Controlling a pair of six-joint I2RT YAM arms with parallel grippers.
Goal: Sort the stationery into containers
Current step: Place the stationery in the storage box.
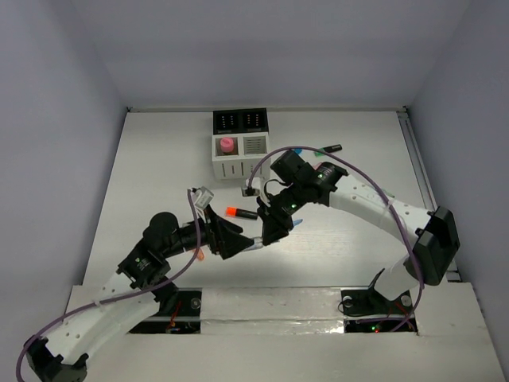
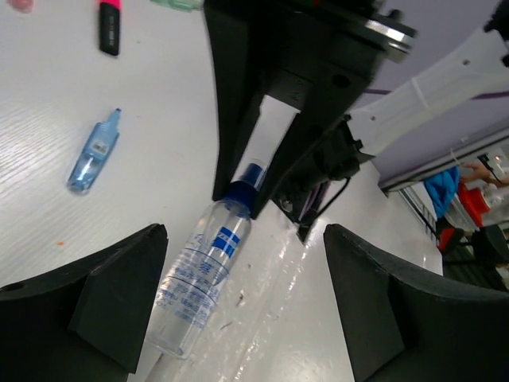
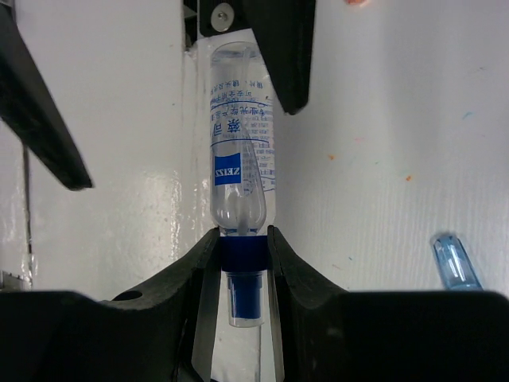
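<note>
My right end effector (image 3: 242, 239) is clamped on the blue neck of a clear bottle (image 3: 241, 159). The bottle is held up in the air and stretches straight ahead of my fingers. My left end effector (image 2: 246, 294) is spread apart and holds nothing, and the bottle's base lies between its fingers.

The grip worries me. I hold only the narrow neck, so the long body could swing down or twist free as I move. My two end effectors are also close, with the same bottle between them, and a careless move by either could knock them together or push the bottle askew.

My count is one bottle in my grip, and four cups (image 1: 238, 143) well beyond both end effectors, two white in front and two black behind. One pink thing (image 1: 227, 145) stands in the left white cup. One orange-capped marker (image 1: 241, 212) lies just beyond my left end effector, with one small clear blue bottle (image 2: 91, 151) beside it. More pieces lie behind my right arm, too hidden to count.
</note>
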